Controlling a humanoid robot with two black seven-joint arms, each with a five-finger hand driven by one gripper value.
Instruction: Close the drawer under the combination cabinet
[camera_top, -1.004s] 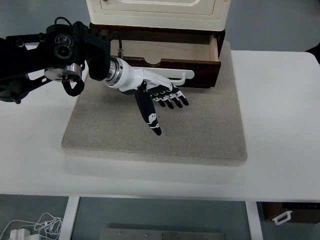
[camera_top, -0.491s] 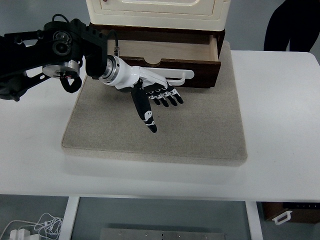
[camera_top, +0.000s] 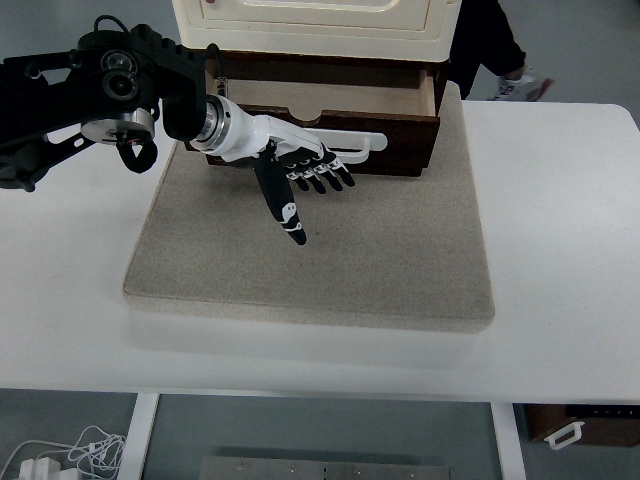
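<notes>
head view shows your left robot hand (camera_top: 300, 175) flat, fingers spread, holding nothing, against the open drawer (camera_top: 330, 112) under the cabinet (camera_top: 315, 25); an off-centre push could jam it.

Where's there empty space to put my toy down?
The mat is bare in front of the drawer and to the right. The white table right of the mat is free too. It's crowded by the drawer front, where the left hand hovers.

Bare mat (camera_top: 400, 250) — clear before drawer (camera_top: 330, 120)
</notes>
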